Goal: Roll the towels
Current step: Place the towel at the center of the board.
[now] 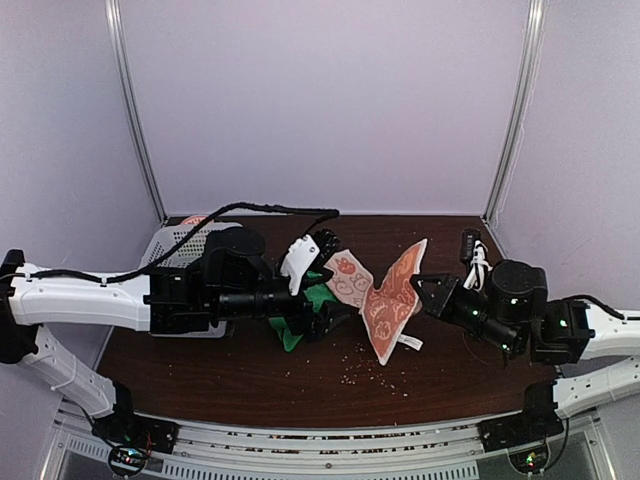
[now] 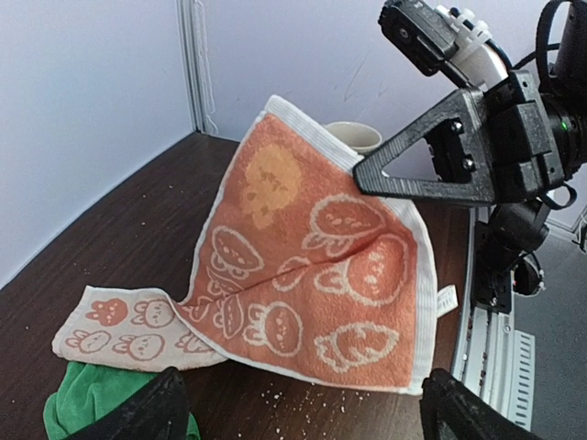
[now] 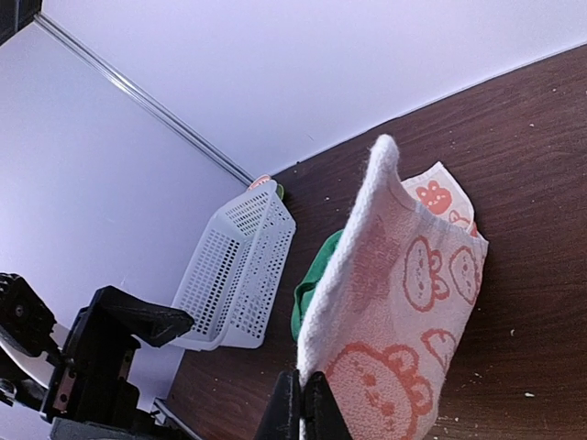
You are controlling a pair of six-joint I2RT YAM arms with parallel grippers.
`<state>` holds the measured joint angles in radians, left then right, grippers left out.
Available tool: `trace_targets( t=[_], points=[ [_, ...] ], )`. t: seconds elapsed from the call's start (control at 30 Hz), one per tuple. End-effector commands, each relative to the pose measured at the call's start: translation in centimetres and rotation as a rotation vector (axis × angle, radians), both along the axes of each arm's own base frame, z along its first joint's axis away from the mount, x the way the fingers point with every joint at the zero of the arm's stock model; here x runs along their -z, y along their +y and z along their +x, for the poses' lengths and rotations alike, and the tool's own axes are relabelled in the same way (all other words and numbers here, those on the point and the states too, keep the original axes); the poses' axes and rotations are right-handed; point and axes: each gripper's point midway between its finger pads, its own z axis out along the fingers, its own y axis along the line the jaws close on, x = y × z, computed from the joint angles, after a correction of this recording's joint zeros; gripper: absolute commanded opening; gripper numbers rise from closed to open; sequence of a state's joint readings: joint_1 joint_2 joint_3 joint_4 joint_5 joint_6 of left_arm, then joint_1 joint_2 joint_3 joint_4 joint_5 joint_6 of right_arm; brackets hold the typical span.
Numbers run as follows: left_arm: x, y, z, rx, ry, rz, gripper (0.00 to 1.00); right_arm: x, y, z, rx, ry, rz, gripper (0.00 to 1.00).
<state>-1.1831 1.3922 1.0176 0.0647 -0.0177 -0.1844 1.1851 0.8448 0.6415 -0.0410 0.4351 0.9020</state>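
The pinkish-beige towel printed with orange cartoon figures hangs lifted by one edge, and its other end lies on the dark table. My right gripper is shut on that raised edge; in the right wrist view the towel rises from the shut fingertips. The left wrist view shows the towel draped from the right gripper's finger. The green towel lies crumpled under the left gripper, which is open over it. It also shows in both wrist views. The left gripper holds nothing.
A white perforated basket stands at the table's left side beside the left arm. A pale cup rim shows behind the raised towel. Crumbs are scattered on the near table. The booth's walls close off the back and sides.
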Motion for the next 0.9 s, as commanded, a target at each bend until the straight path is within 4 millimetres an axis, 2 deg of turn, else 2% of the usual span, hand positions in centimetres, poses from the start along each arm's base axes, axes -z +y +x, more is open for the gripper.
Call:
trace_targets(
  t=[0.0,0.13,0.23,0.33,0.47,0.53,0.63,0.73,0.87],
  points=[
    [-4.6,-1.0,1.4,-0.028,-0.122,-0.16,0.91,-2.4,0.1,0.4,0.047,0.044,0.131,0.0],
    [-4.1,-2.0,1.5,-0.013,-0.11,-0.156,0.91,-2.5,0.4,0.7,0.07,0.087,0.195,0.0],
    [-2.5,-2.3,0.7,0.024,-0.065,-0.143,0.9,-2.2,0.2,1.1,0.101,0.115,0.219,0.0],
    [-0.8,-1.7,0.1,0.035,-0.031,-0.138,0.9,-1.0,-0.1,1.9,0.139,0.146,0.231,0.0],
    [0.6,-0.7,-0.4,0.029,-0.007,-0.124,0.89,1.8,-1.1,3.5,0.194,0.191,0.199,0.0],
    [1.4,0.1,0.0,-0.01,-0.001,-0.097,0.88,3.6,-2.3,4.6,0.237,0.214,0.118,0.0],
    [2.9,1.7,0.4,-0.066,0.001,-0.061,0.89,6.3,-5.4,5.3,0.339,0.23,-0.045,0.0],
    [4.7,3.0,0.6,-0.11,0.009,-0.012,0.89,8.3,-8.0,5.1,0.391,0.245,-0.173,0.0],
    [7.1,3.9,1.0,-0.158,0.034,0.042,0.89,11.4,-10.4,3.9,0.415,0.305,-0.319,0.0]
  ],
)
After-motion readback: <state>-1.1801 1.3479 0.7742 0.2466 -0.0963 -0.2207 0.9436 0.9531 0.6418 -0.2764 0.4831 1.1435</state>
